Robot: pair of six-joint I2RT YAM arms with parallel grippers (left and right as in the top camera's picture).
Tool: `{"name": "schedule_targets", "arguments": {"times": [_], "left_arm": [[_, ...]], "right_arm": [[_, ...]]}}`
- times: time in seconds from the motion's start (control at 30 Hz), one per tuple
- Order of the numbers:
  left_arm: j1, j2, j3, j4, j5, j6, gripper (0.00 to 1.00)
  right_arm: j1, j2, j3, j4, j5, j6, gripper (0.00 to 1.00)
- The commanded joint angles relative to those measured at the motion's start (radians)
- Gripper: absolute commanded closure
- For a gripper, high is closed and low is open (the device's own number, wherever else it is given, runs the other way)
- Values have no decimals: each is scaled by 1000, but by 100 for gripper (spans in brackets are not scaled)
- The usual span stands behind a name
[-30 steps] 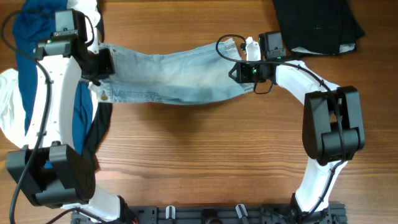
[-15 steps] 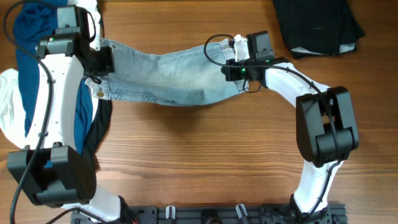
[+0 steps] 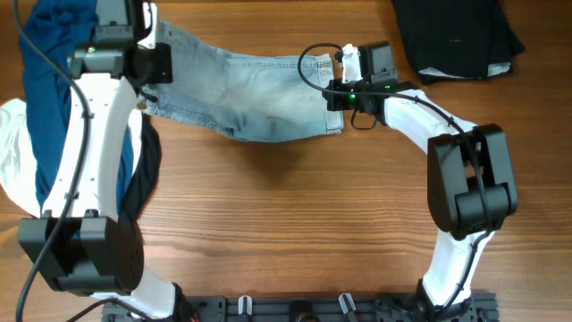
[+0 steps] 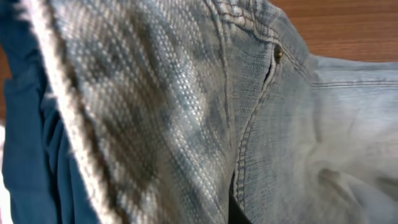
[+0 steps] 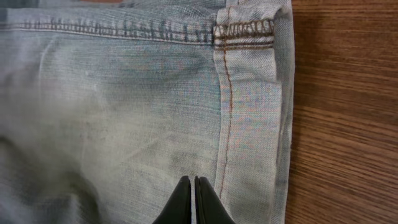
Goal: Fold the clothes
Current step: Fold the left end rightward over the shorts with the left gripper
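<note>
Judging by the shorts (image 3: pixel 241 98) stretched full length across the far desk (image 3: pixel 295 206), you've little folded yet: your left pincer (image 3: pixel 152 67) pinches their left end, your right pincer (image 5: pixel 193 186) is pressed together over the cuffed hem (image 5: pixel 249 93), and the pile (image 3: pixel 45 98) at left waits unfolded.

A wooden table (image 3: pixel 286 224) with lengthwise grain spreads below; its boards also show at three o'clock in the right wrist view. A black rail (image 3: pixel 304 309) lies at six o'clock.
</note>
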Motion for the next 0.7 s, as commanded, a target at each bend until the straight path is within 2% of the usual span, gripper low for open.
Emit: {"name": "schedule_targets", "arguments": {"times": [0.0,0.17,0.53,0.67], "left_arm": [[-27,10,35,18,-21,11,96],[-42,11,35,35,43,-8,96],[-81,11,35,43,47,-56,96],[-92,11,35,23,101,-58,96]], "right_arm": [[1,2,-11,29,44,11,96],[0,20,-11,61,81,12,96],[-5,130,-11,84,145,56,96],[-11,167,-11,84,158,60,96]]}}
